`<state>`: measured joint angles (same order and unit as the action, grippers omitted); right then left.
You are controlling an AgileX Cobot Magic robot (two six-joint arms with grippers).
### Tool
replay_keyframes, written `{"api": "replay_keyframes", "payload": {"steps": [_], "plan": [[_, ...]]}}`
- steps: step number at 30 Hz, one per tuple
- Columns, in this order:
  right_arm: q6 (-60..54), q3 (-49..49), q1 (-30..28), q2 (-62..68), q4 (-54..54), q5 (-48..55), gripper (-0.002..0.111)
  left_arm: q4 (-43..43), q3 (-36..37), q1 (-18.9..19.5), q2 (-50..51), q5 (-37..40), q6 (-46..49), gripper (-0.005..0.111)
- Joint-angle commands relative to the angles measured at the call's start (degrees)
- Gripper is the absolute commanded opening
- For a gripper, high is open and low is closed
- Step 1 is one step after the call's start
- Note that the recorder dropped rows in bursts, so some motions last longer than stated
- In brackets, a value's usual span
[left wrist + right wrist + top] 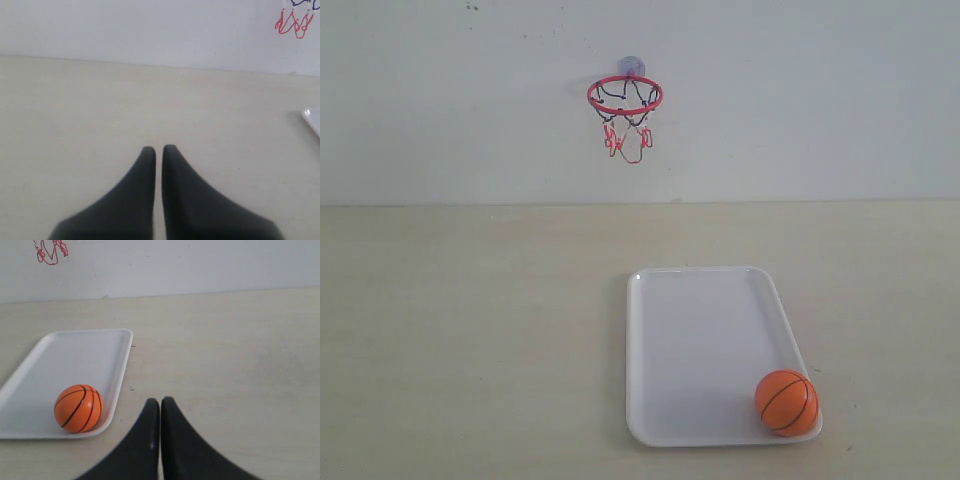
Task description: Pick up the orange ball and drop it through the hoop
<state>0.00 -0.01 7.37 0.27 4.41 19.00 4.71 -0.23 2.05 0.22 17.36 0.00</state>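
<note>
The orange ball (787,402) rests in the near right corner of a white tray (695,330); the right wrist view also shows the ball (78,408) in the tray (75,360). The hoop (625,97), red rim with black-and-red net, hangs on the back wall by a bluish suction cup. Only the net's lower strings (294,22) reach the left wrist view, and a bit of net (50,250) the right wrist view. My left gripper (159,149) is shut over bare table. My right gripper (160,401) is shut, empty, beside the tray near the ball. Neither arm appears in the exterior view.
A pale wooden table (470,330) runs back to a white wall (800,100). The tray's corner (312,117) shows at the edge of the left wrist view.
</note>
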Motion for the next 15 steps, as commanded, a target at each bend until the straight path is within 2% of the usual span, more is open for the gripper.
{"api": "replay_keyframes", "payload": {"steps": [1,15], "plan": [[-0.30,0.01,0.09,-0.27,-0.18,-0.57,0.000,0.31,0.23,0.15,-0.22,-0.68,-0.39,0.004],[-7.48,0.01,0.09,-0.27,-4.95,-1.03,0.000,0.31,0.23,0.15,-0.22,-0.68,-0.39,0.004]]}}
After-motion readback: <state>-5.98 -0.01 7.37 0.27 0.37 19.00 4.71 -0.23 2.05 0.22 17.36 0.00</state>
